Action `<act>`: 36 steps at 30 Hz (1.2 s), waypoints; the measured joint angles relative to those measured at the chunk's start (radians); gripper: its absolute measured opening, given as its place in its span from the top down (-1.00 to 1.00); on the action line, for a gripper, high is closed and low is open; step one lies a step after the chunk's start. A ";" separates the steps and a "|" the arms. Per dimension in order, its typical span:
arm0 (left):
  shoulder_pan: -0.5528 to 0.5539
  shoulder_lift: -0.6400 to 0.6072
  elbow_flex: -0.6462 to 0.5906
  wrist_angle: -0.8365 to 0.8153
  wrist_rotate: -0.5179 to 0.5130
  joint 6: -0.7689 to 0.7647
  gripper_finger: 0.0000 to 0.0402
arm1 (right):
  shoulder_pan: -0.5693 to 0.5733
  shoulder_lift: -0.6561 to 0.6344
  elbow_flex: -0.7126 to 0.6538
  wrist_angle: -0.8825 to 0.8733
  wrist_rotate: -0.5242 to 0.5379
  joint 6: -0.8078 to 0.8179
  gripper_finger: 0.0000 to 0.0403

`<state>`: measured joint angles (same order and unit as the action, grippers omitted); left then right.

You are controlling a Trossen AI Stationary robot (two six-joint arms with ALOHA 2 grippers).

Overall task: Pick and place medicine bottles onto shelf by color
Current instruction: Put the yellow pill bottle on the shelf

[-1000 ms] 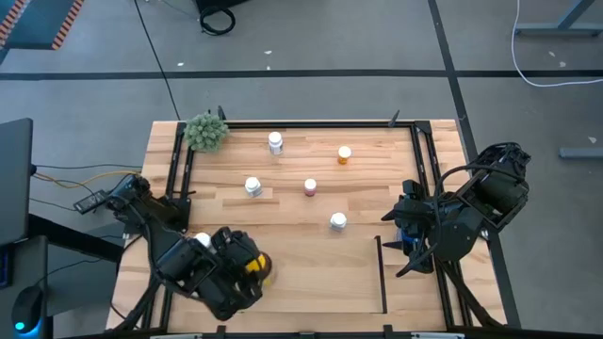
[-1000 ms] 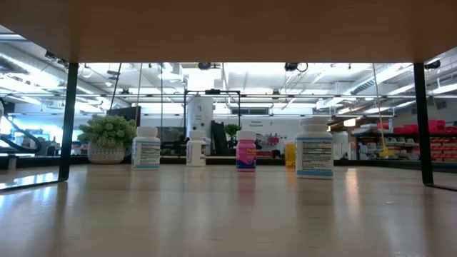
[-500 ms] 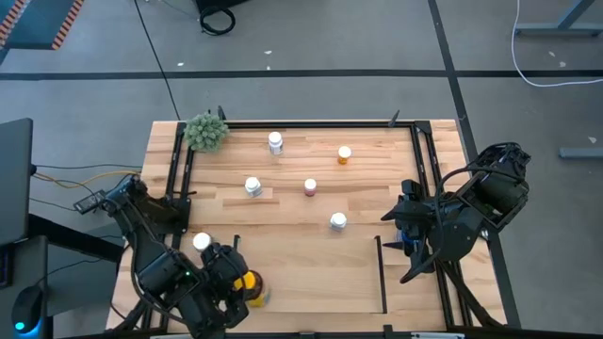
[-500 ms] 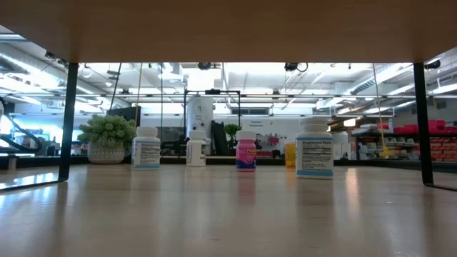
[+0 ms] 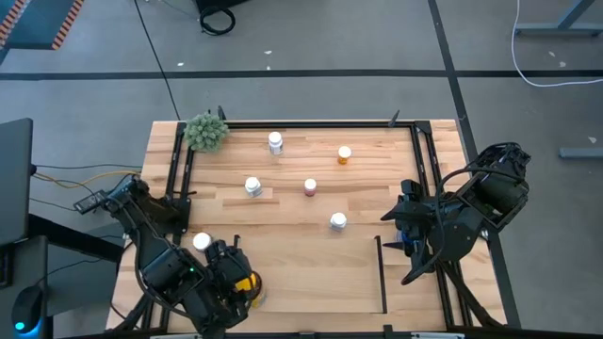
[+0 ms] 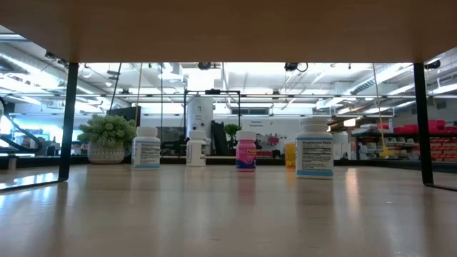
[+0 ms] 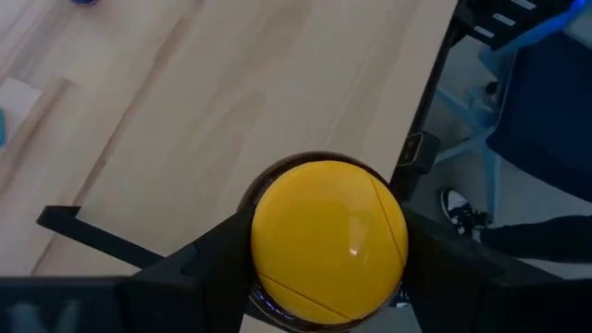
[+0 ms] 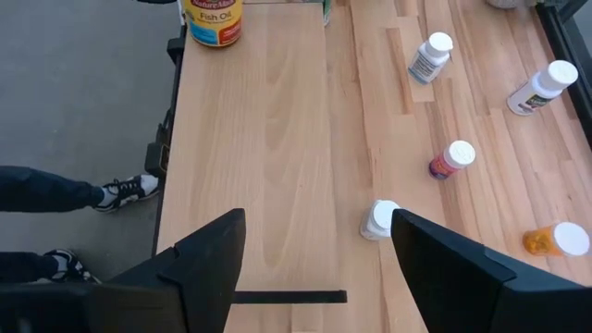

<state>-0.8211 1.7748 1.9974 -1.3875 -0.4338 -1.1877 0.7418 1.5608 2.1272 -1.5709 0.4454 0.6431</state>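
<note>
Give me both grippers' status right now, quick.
Left gripper: closed on the yellow-capped bottle, near the table's front left corner.
Right gripper: open, holding nothing, above the table's right side.

An amber, yellow-capped bottle (image 7: pixel 329 242) is being gripped upright between the left fingers (image 7: pixel 208 259); five smaller bottles are standing well beyond them.
</note>
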 joint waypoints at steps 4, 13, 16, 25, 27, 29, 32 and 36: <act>-0.001 0.000 0.001 0.006 0.000 0.000 -0.17 | 0.000 0.000 0.000 0.000 0.000 -0.001 -0.38; 0.006 -0.001 0.003 0.017 0.013 0.048 -0.32 | 0.000 0.000 0.000 0.000 0.016 -0.027 -0.38; 0.012 -0.002 0.003 0.016 0.010 0.048 -0.38 | 0.000 0.000 0.000 0.000 0.018 -0.027 -0.38; 0.016 -0.002 0.003 0.024 0.009 0.048 -0.42 | 0.000 0.000 0.000 0.000 0.018 -0.022 -0.38; 0.016 -0.002 0.003 0.043 0.009 0.048 -0.42 | 0.000 0.000 0.000 0.000 0.018 -0.022 -0.38; 0.016 -0.002 0.003 0.060 0.009 0.049 -0.43 | 0.000 0.000 0.000 0.000 0.018 -0.021 -0.38; 0.011 -0.002 0.003 0.061 0.009 0.048 -0.43 | 0.000 0.000 0.000 0.000 0.018 -0.023 -0.38; 0.010 -0.003 0.004 0.060 0.009 0.048 -0.43 | 0.000 0.000 0.000 0.000 0.018 -0.023 -0.38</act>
<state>-0.8113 1.7718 2.0009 -1.3273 -0.4244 -1.1393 0.7422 1.5608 2.1273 -1.5711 0.4629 0.6198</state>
